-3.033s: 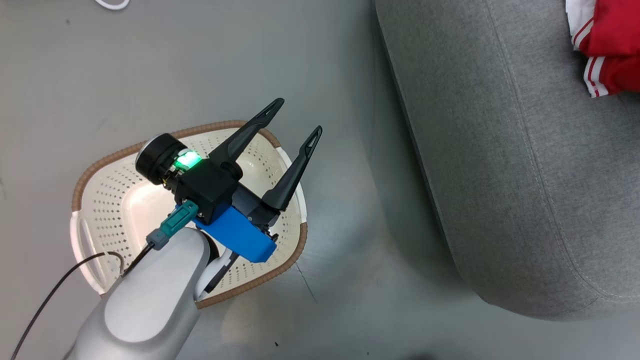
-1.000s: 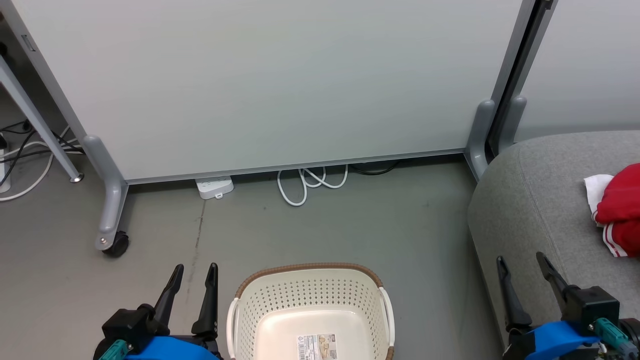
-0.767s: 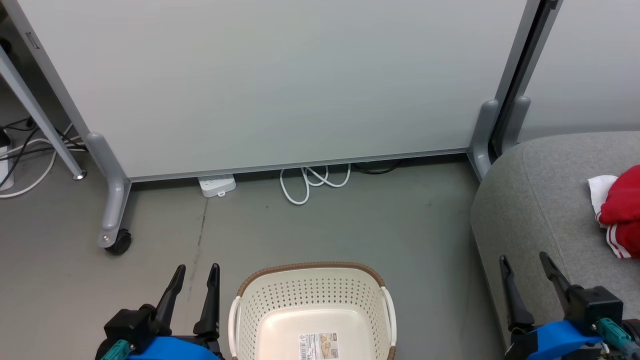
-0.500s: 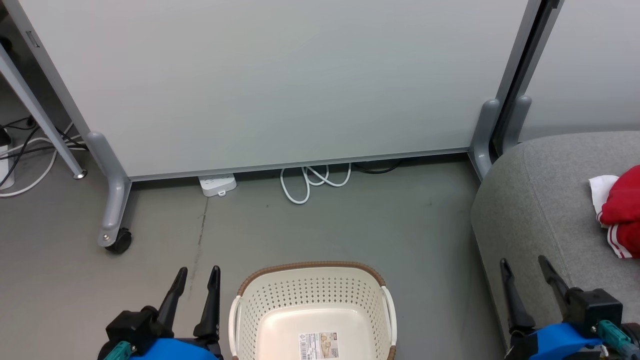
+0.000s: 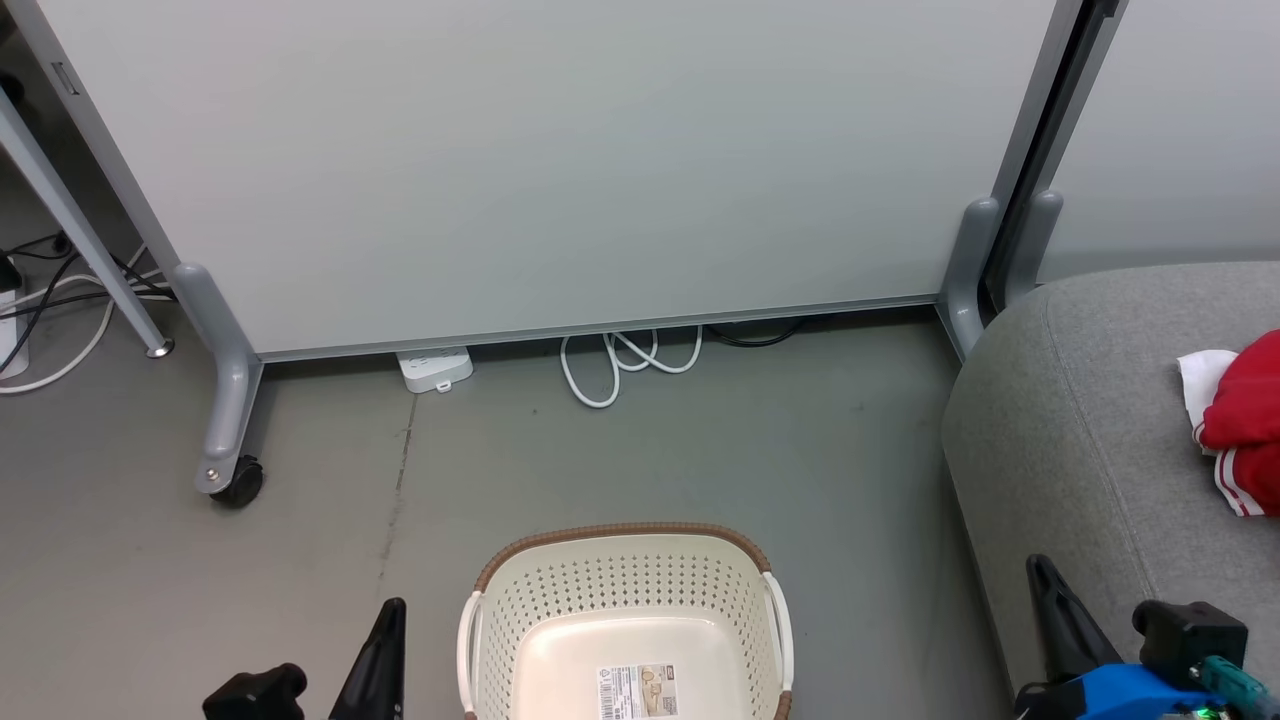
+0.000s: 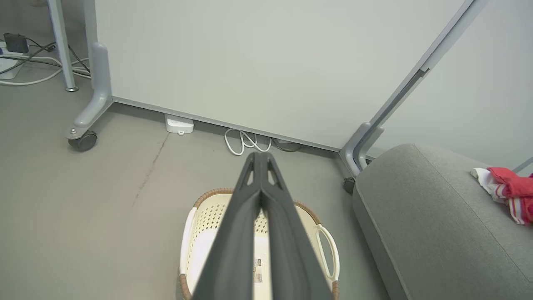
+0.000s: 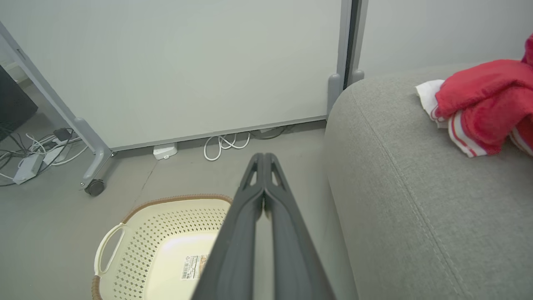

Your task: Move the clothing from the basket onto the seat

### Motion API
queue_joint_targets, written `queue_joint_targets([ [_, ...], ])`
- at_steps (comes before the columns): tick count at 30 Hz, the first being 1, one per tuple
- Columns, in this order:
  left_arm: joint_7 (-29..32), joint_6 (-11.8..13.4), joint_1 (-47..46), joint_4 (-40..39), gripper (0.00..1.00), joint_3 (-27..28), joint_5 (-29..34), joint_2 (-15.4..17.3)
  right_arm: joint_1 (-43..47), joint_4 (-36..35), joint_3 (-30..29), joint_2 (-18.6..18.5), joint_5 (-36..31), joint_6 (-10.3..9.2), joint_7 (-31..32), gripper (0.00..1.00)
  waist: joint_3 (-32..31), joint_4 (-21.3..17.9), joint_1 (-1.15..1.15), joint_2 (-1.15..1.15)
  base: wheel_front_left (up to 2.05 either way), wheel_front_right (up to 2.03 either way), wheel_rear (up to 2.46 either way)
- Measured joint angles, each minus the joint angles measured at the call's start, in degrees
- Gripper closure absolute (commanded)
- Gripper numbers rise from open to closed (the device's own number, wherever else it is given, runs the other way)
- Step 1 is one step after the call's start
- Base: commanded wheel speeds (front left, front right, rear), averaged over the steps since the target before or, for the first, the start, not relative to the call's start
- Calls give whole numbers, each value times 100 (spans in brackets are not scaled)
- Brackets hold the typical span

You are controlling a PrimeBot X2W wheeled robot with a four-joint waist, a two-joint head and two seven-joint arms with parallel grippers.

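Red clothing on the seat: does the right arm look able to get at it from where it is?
Probably yes. The red clothing lies uncovered on the grey seat, with bare cushion between it and the right tool. The tool is shut, so it would have to open first.

The basket (image 5: 620, 590) is coloured cream, brown-rimmed. The clothing (image 5: 1245, 420) is striped red and white; the seat (image 5: 1060, 430) is coloured grey.

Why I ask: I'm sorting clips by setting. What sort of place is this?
Probably an office or lab corner staged as a home: a rolling partition panel on a caster, a power strip and loose cables on bare grey floor, beside a grey seat and laundry basket.
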Motion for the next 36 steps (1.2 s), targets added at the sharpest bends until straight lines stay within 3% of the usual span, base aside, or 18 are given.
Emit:
queue_joint_targets([
  [36,825,0,-44,-480,100,580,-2874,0,-374,286,-27,0,3657,-1,203,100,8,-111,0,0,0,0,0],
])
